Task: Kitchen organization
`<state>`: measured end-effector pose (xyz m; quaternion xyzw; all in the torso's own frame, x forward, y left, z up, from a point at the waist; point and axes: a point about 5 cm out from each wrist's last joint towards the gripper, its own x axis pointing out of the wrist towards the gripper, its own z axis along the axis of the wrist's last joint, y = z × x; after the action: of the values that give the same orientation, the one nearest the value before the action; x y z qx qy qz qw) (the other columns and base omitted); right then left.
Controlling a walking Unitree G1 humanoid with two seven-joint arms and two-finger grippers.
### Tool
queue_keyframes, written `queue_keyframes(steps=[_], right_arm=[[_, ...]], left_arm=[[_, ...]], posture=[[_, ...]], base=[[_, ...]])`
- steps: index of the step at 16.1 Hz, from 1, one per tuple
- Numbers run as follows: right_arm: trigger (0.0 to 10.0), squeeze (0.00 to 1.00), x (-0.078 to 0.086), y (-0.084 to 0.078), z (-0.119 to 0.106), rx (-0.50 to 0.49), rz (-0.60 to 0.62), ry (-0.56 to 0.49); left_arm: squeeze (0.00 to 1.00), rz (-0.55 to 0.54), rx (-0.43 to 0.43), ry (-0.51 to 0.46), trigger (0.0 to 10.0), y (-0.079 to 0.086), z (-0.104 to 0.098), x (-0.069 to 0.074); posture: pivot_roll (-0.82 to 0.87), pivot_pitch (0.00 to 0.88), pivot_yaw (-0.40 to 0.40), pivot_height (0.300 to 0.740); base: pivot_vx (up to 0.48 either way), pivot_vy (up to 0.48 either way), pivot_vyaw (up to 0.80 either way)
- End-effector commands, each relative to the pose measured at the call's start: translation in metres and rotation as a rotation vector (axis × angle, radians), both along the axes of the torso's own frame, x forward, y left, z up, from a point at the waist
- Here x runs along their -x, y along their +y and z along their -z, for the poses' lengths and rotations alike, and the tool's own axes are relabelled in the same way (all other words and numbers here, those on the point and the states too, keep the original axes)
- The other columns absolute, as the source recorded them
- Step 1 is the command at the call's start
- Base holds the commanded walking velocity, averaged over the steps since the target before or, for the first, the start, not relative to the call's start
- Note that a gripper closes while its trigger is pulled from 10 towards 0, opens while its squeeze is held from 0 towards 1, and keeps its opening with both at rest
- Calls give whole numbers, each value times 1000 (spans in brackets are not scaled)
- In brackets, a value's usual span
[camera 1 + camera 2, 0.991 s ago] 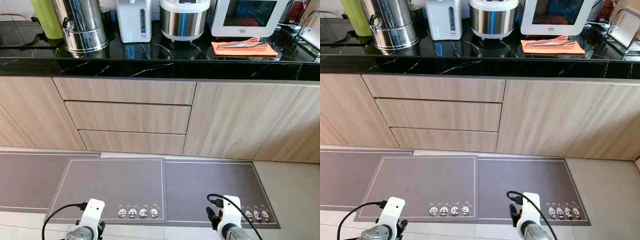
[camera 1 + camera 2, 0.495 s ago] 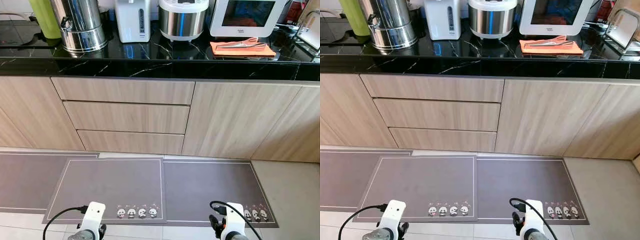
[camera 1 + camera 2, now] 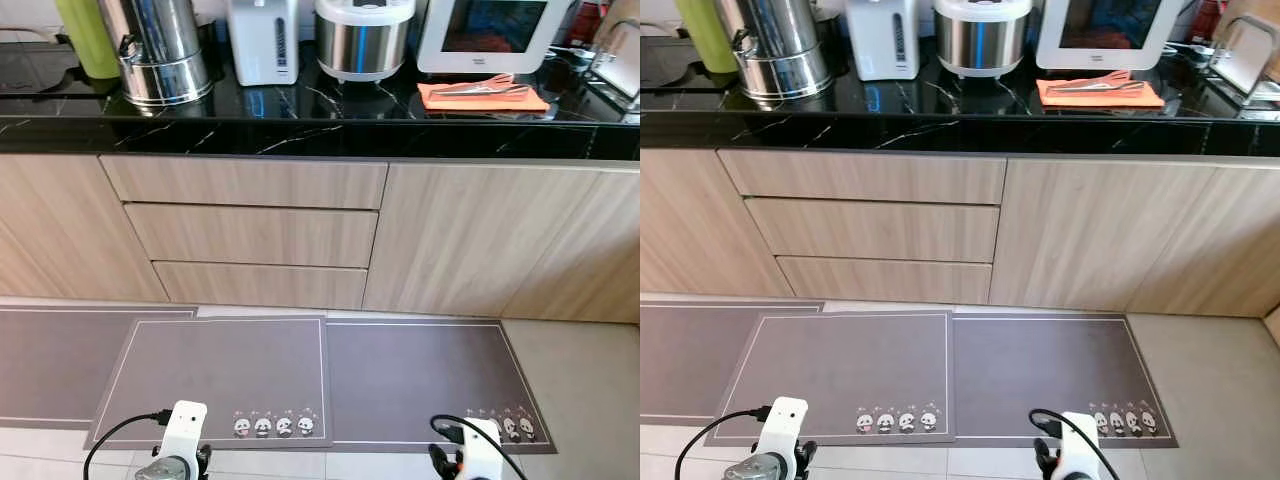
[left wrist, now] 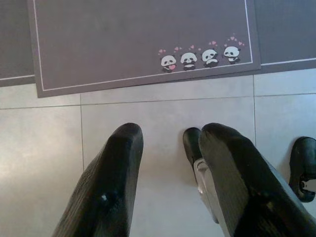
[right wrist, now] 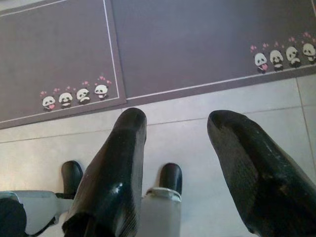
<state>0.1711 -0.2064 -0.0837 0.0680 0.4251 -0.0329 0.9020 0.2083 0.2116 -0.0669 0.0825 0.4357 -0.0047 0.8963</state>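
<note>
Kitchen, robot facing a black marble surface (image 3: 300, 135) over wood-front drawers (image 3: 250, 235) and a cupboard door (image 3: 470, 240).

On the surface, left to right: green bottle (image 3: 88, 35), steel urn (image 3: 162, 50), white water boiler (image 3: 263, 40), rice cooker (image 3: 364, 38), white microwave (image 3: 495, 33). Orange cloth (image 3: 483, 97) lies in front of the microwave with tongs (image 3: 483, 87) resting on it. Grey panda-print mats (image 3: 330, 375) lie on the tiled floor (image 4: 163, 118) along the cabinets. Both arms hang low. Left gripper (image 4: 168, 143) fingers spread, holding nothing, above bare tile near the mat edge. Right gripper (image 5: 177, 131) fingers spread, empty, also over tile. The robot's black feet (image 5: 171, 177) show below.
</note>
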Motion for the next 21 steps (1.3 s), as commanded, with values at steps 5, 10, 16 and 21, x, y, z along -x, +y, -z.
queue_keyframes(steps=[5,10,16,21], right_arm=[[10000,0,10,28,9,-18,-24,51],[10000,0,-2,24,3,-8,-26,15],[10000,0,0,-3,-1,6,-73,6],[10000,0,-8,4,-3,6,-68,-3]], left_arm=[[0,2,-4,34,10000,1,5,9],[0,44,-18,35,10000,-1,4,6],[0,44,-22,36,10000,2,3,6],[0,34,-30,60,10000,7,7,15]], posture=[[-42,0,-7,740],[-56,0,3,740],[-32,0,3,740],[-13,0,-5,740]], base=[[0,0,0],[0,0,0],[0,0,0],[0,0,0]])
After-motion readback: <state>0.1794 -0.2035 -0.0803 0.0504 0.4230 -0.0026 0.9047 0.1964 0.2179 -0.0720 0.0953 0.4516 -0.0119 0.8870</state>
